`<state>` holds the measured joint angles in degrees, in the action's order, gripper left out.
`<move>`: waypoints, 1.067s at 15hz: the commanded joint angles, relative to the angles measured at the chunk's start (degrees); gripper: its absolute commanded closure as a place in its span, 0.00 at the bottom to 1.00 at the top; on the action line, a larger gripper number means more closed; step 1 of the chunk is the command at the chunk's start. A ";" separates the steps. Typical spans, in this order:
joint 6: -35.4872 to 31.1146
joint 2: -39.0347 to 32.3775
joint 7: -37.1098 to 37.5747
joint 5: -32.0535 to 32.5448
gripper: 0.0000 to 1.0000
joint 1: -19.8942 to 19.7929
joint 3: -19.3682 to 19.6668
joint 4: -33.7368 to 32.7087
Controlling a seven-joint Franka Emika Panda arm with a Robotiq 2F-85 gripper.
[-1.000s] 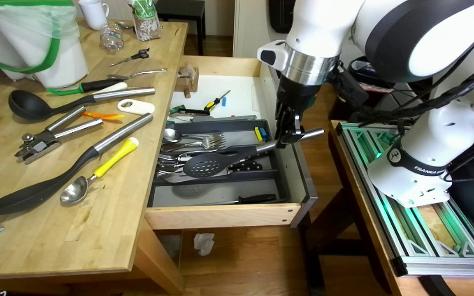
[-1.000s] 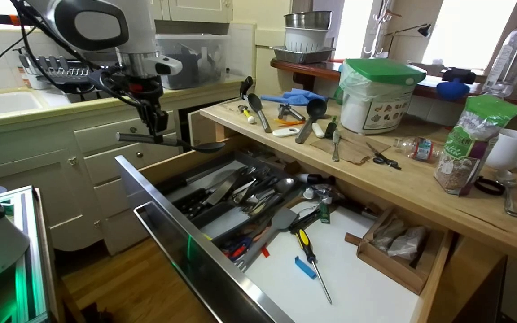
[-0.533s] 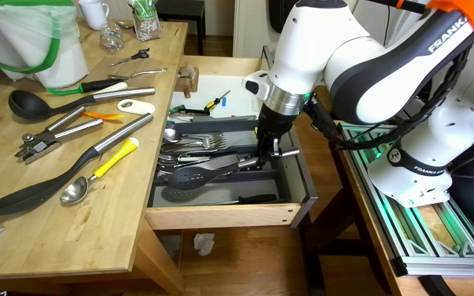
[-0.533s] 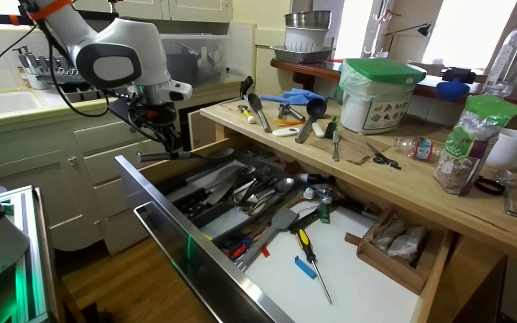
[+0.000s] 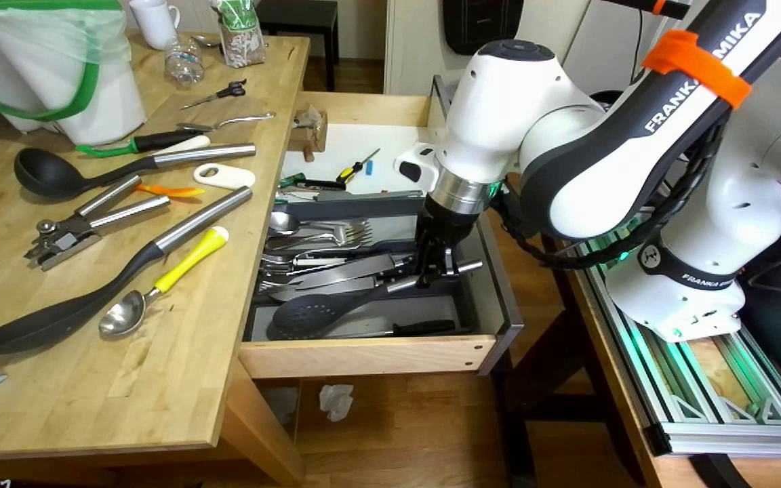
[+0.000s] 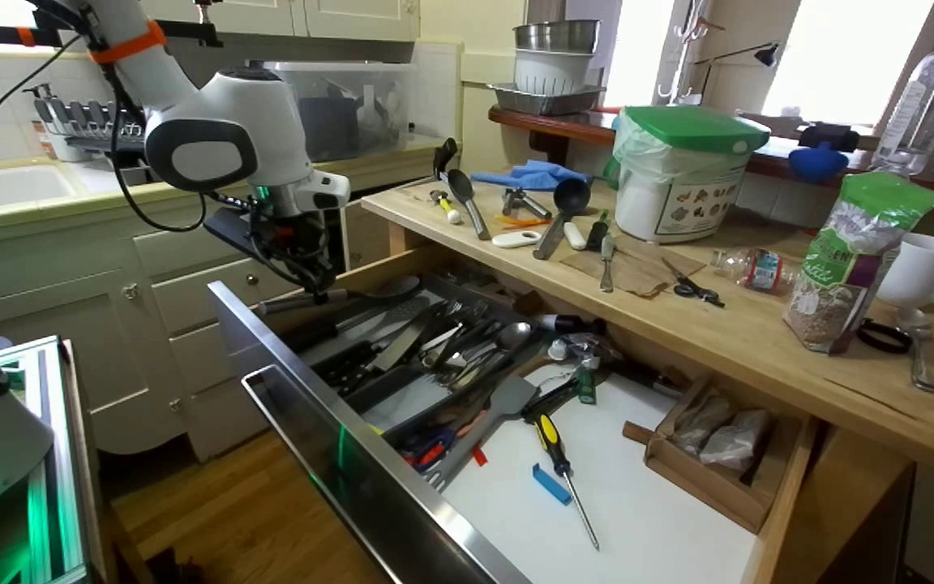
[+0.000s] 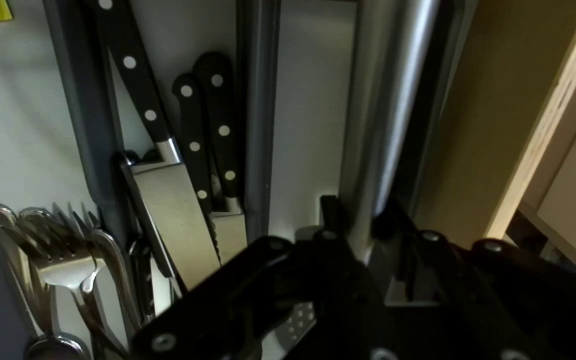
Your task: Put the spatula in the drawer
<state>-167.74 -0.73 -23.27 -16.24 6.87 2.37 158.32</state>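
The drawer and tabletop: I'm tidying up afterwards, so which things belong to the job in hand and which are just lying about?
Job:
slotted spatula, held by its handle
gripper
open drawer

Lying about:
black ladle, scissors, yellow-handled scoop on the tabletop
screwdriver in the drawer

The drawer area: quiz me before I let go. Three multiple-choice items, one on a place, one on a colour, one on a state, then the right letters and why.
1. Relative to the drawer, the screwdriver lies:
A) under it
B) behind it
C) inside it

2. The mug is:
A) black
B) white
C) red

3. How does the pincer stand to the slotted spatula?
A) Clamped on it
B) Above it, empty
C) Beside it, wide open

1 C: both exterior views show it lying in there.
2 B: it shows white in both exterior views.
3 A: the wrist view shows the metal handle gripped from both sides.
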 commanded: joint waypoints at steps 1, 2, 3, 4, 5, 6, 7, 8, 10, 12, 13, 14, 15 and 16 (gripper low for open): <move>-1.20 -0.70 -0.32 -0.26 0.94 0.11 -0.13 -0.17; -2.32 -1.75 -0.36 -0.48 0.94 0.30 -0.33 -0.50; -3.42 -2.82 -0.94 -1.69 0.94 0.63 -0.79 -0.94; -4.47 -3.65 -1.39 -2.70 0.94 0.80 -1.25 -1.23; -6.23 -4.66 -1.91 -3.70 0.94 0.87 -1.91 -1.52; -8.44 -5.85 -2.12 -4.43 0.94 0.83 -2.61 -1.84; -10.65 -7.16 -2.30 -5.13 0.94 0.63 -3.42 -2.25; -11.96 -8.15 -2.31 -5.72 0.94 0.20 -4.38 -2.63; -14.48 -10.45 -1.95 -6.26 0.94 -0.86 -6.37 -3.25; -17.02 -12.67 -1.71 -6.18 0.94 -2.37 -8.42 -3.80; -18.24 -13.64 -1.57 -6.03 0.94 -3.54 -9.84 -4.07; -20.14 -14.94 -1.29 -5.00 0.94 -3.70 -9.65 -4.05; -21.86 -16.07 -1.14 -4.29 0.94 -3.20 -8.62 -3.96; -22.60 -16.87 -0.71 -4.24 0.94 -4.21 -9.52 -4.18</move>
<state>-186.35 -13.81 -23.76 -20.79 4.62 -5.71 155.13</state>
